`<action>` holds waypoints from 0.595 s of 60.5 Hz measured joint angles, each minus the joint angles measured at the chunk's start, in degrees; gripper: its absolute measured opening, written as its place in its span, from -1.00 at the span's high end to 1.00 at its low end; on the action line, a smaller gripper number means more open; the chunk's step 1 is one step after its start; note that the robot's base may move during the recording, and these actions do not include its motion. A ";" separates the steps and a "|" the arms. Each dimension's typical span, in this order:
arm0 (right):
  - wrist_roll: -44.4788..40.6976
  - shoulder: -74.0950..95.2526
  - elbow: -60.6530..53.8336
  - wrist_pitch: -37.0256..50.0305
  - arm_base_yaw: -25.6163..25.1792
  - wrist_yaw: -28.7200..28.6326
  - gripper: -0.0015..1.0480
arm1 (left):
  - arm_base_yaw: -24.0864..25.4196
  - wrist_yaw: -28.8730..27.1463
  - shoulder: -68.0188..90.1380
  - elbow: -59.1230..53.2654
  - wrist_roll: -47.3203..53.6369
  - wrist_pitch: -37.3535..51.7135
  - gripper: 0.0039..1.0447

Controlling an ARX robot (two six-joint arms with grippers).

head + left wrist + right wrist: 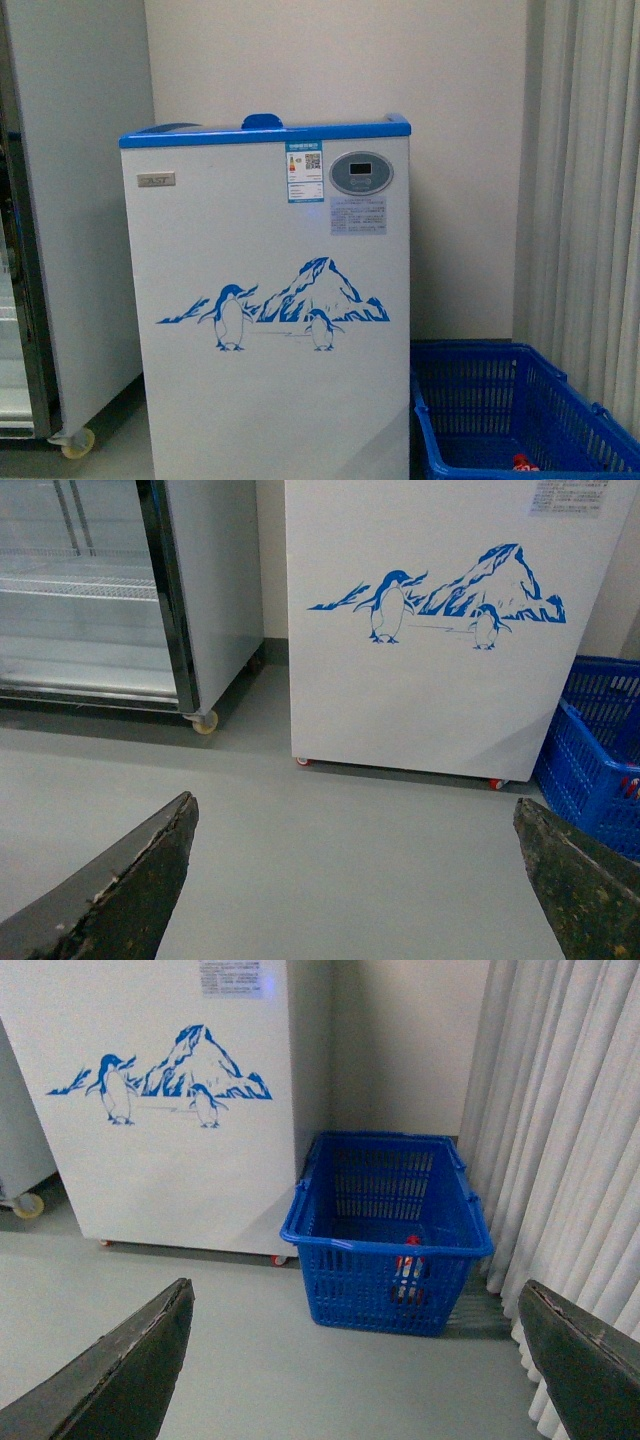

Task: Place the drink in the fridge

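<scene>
The fridge (270,300) is a white chest with a blue rim and a penguin-and-mountain decal, standing straight ahead; its front also shows in the left wrist view (440,630) and the right wrist view (170,1090). The drink (408,1272) lies inside the blue mesh basket (385,1250), seen through the mesh as red and white; a red bit of the drink (524,463) shows in the front view. My left gripper (355,880) hangs open over bare floor. My right gripper (355,1360) is open too, well short of the basket, holding nothing.
The blue basket (510,410) sits on the floor right of the fridge, against pale curtains (570,1120). A tall pale-grey cabinet (70,200) on castors stands left of the fridge, its glass-fronted shelves (80,590) visible. Grey floor (350,810) lies open before both.
</scene>
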 joint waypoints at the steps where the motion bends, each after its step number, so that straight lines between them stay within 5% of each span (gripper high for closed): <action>1: 0.00 0.00 0.00 0.00 0.00 0.00 -0.86 | 0.00 0.00 0.00 0.00 0.00 0.00 -0.85; 36: 0.02 0.00 0.00 0.00 0.00 0.00 -0.86 | 0.00 0.02 0.00 0.00 0.00 0.00 -0.85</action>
